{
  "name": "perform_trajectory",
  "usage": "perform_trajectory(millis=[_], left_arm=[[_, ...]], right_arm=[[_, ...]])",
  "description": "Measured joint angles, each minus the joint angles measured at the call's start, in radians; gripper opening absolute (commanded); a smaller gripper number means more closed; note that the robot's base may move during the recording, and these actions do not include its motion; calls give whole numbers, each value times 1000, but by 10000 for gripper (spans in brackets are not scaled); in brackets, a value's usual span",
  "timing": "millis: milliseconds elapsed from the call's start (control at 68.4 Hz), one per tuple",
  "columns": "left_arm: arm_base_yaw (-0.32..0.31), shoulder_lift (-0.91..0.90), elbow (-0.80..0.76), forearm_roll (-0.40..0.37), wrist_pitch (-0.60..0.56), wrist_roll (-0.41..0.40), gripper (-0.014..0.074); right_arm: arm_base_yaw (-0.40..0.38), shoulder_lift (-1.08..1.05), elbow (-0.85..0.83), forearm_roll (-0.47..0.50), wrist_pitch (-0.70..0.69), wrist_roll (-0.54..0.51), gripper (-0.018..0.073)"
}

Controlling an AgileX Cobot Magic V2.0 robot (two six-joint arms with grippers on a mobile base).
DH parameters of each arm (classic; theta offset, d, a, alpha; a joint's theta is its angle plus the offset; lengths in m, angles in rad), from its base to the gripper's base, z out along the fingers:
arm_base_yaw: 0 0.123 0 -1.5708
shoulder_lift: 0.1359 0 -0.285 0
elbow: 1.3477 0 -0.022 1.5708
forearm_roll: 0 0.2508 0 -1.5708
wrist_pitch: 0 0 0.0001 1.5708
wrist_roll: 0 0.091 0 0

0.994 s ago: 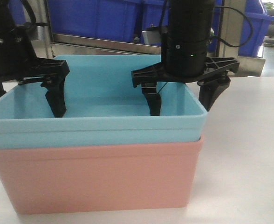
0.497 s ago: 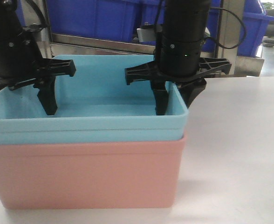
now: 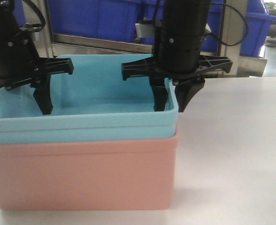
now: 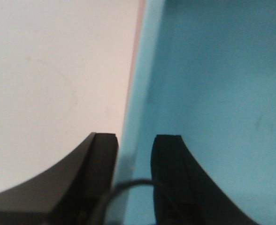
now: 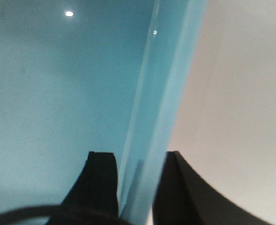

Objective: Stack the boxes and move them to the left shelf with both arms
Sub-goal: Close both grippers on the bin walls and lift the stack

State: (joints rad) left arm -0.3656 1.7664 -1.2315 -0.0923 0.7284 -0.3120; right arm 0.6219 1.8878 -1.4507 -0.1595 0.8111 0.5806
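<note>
- Your left gripper [image 4: 134,140] pinches the left wall of the light blue bin [image 3: 105,93]; your right gripper [image 5: 137,157] pinches its right wall
- That bin sits nested in the salmon pink bin [image 3: 81,173] on the white tabletop [image 3: 232,140]
- Only the blue one is gripped, so move both wrists level and together, slowly, or the pink one may drop away

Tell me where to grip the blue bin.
Take the blue bin by its left and right walls, from above, one finger inside and one outside. The open top exposes both walls, and the rolled rim gives a lip. The left gripper and right gripper straddle them.
</note>
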Motion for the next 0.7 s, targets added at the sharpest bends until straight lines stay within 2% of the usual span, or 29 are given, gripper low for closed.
perform_trajectory(millis=[234, 424, 614, 702], left_arm=[[0, -133, 4, 0, 53, -44, -3], [-5, -276, 4, 17, 80, -110, -3], [-82, -390, 6, 141, 154, -219, -3], [-159, -433, 8, 230, 201, -292, -3]], right_arm=[[8, -112, 0, 7, 17, 0, 56], [19, -219, 0, 7, 30, 0, 56], [60, -303, 0, -8, 61, 0, 56], [87, -333, 0, -27, 94, 0, 56]])
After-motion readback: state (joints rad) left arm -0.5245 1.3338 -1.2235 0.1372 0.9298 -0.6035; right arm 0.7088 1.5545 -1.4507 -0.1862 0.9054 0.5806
